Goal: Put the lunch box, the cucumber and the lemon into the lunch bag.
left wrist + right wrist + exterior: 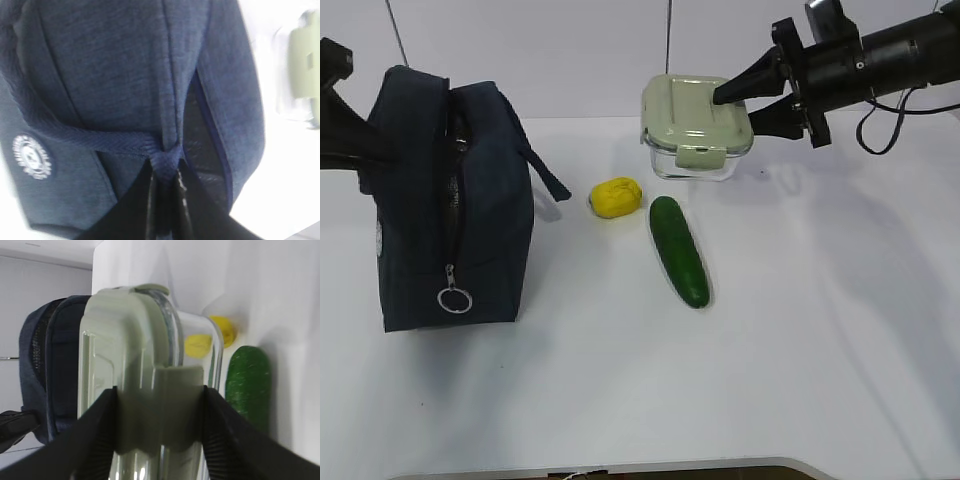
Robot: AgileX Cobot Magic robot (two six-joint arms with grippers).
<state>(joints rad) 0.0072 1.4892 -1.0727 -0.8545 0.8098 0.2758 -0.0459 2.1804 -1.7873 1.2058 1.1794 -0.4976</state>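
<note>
Right end effector (745, 103) has its fingers either side of the lunch box (695, 128) lid clip, pressed against it. The box is held up over the back of the counter (800, 330). The lunch bag (445, 200) lies well off leftward (zip partly open), a fold of its side fabric pinched in the left end effector (165, 200). Cucumber (678, 250) and lemon (616, 196) wait between.

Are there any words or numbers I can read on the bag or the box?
None can be read.
Round white emblem on the dark navy fabric lunch bag: ring of lettering, too blurred to read.
Pale green lid of the clear glass lunch box: no writing visible.
</note>
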